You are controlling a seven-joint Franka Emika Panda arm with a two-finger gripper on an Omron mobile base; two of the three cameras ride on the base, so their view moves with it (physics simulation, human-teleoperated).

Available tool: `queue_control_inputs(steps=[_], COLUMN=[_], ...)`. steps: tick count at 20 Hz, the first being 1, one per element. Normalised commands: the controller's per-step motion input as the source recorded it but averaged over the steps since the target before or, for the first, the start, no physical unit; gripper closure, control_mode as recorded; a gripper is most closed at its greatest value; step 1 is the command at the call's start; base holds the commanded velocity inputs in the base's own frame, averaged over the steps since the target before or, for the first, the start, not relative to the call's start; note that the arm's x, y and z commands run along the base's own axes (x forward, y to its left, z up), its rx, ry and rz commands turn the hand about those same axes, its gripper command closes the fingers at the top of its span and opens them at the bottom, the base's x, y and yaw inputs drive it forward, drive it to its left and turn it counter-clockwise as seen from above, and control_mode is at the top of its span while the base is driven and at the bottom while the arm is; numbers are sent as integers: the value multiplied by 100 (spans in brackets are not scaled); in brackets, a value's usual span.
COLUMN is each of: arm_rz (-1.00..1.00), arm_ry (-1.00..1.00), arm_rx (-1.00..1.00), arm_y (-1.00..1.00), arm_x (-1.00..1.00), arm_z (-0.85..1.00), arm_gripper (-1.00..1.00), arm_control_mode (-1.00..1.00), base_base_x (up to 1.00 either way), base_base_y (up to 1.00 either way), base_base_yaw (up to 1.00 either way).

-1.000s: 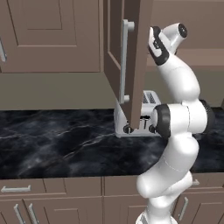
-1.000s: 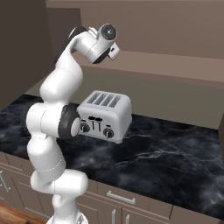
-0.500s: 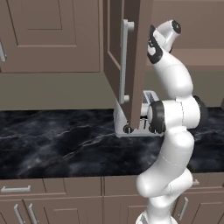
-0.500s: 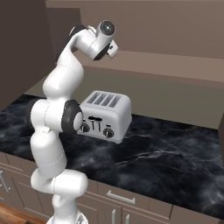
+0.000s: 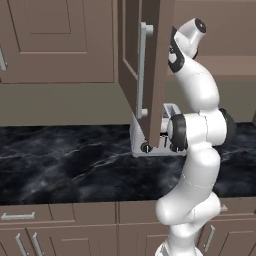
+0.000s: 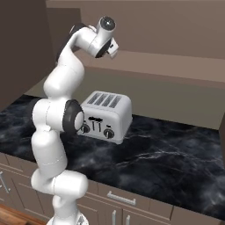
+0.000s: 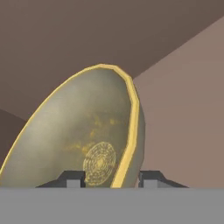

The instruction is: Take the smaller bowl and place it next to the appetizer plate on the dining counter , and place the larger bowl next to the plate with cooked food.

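Hand (image 7: pixel 111 178) straddles the smaller bowl's (image 7: pixel 78 140) rim; whether clenched, cannot tell. Seat rim fully between fingertips before lifting.

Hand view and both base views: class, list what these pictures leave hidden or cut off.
- Pale cream-yellow glossy bowl: hand view, lower part cut by the bottom edge.
- Silver four-slot toaster: left base view, mostly behind the brown cabinet door and white arm.
- Gripper: hand view, grip on the rim unclear.
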Motion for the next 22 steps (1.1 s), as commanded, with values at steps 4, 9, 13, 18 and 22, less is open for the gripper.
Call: queue_control_inputs(steps=[4, 9, 13, 18, 22], arm_rz=[-16, -13, -1, 0, 0], arm_ry=[-9, -38, -18, -6, -1], arm_rx=[7, 11, 3, 3, 0], arm_y=[-4, -13, -21, -31, -34], arm_x=[-51, -100, -100, -100, -100], arm_z=[-16, 0, -1, 0, 0], arm_gripper=[100, 100, 100, 100, 100], arm_control_mode=[-100, -100, -100, -100, -100], base_base_x=[0, 0, 0, 0, 0], base_base_y=[0, 0, 0, 0, 0], base_base_yaw=[0, 0, 0, 0, 0])
